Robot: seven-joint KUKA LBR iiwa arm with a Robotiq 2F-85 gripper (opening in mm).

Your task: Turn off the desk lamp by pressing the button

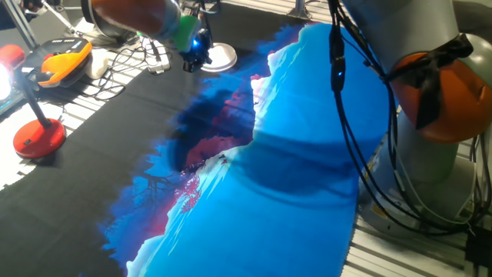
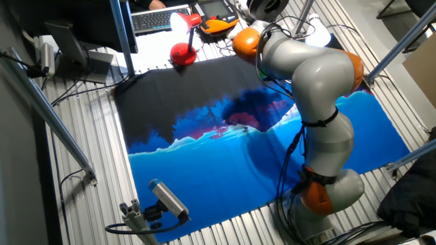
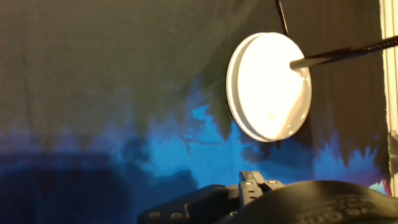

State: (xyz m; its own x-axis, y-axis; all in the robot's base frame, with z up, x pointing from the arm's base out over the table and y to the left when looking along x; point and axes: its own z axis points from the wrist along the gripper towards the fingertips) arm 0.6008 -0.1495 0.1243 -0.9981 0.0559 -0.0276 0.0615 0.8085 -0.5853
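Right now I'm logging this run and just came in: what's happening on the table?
The arm's gripper hangs over the black-and-blue cloth, close beside the white lamp base, not touching it. In the hand view the base lies ahead with its thin arm rising from it. No press shows yet. A red lamp stands apart at the cloth's edge.

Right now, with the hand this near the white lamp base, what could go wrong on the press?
1. In the hand view the white disc base sits off to the upper right, not centred, so a straight descent may land on the cloth instead.
2. No button is clearly discernible on the glossy disc, so the contact point is uncertain.
3. The lamp's thin arm and cable lead away from the base; the gripper could snag them.
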